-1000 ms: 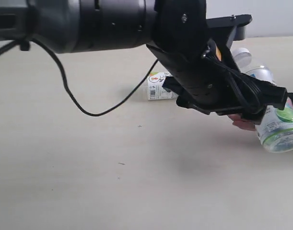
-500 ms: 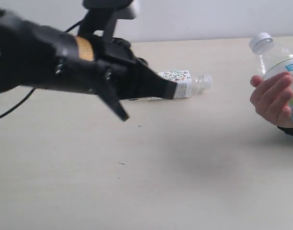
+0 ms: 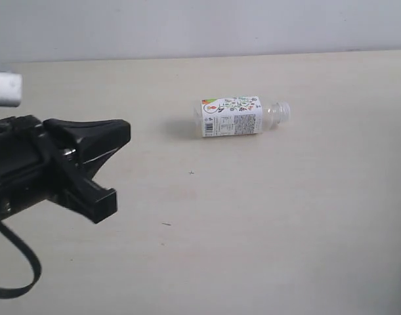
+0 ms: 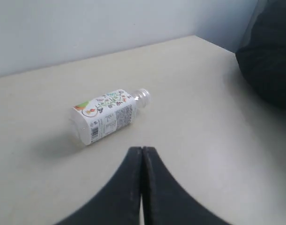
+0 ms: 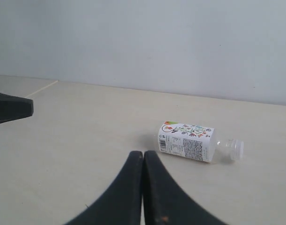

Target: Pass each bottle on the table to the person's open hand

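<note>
Bottle: white printed label, lying on its side on the table — neck toward the right of the exterior view.
Left gripper: jaws pressed together, empty, well apart from the bottle.
Right gripper: jaws pressed together — empty.

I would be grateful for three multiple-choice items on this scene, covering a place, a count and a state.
1. In the exterior view, where does the bottle lie from the left hand? A. right of it, apart B. under it C. between its fingers
2. How many bottles are on the table? A. one B. two C. four
3. The right hand is: A. wide open B. shut and empty C. shut on a bottle
Answers: 1 A, bare tabletop separates them; 2 A, every view shows one; 3 B, its fingers meet with nothing between.
</note>
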You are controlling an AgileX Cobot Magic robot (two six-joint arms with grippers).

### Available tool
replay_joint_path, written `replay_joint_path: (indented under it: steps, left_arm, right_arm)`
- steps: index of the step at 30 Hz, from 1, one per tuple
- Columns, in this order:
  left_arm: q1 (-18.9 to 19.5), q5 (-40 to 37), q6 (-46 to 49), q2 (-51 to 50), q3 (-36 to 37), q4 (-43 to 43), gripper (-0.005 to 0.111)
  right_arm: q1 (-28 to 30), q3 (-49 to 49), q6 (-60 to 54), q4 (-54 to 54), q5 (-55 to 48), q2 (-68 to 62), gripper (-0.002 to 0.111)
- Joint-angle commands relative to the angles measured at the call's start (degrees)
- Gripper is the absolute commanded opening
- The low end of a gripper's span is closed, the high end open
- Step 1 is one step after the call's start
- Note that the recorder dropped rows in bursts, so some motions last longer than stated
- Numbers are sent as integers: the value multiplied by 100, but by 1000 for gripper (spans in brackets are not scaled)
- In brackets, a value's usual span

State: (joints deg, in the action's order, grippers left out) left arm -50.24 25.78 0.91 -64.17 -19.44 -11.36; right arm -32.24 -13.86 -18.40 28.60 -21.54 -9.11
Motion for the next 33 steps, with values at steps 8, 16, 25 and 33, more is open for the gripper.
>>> replay_joint_path:
  steps: [8,16,25,33]
  left_arm:
    - [575,1595,833,1259,1653,-2040,0]
    - [584,1645,1073,1507,1806,-2068,0]
    - [584,1571,1820,1507,1806,-2058,0]
    - [584,1571,1820,1507,1806,-2058,0]
  right_arm:
    - [25,24,5,-44,48,27,0]
    - [25,24,-137,-135,792,27,0]
    - [25,24,-137,-135,832,27,0]
    - [25,24,-137,-135,932,27,0]
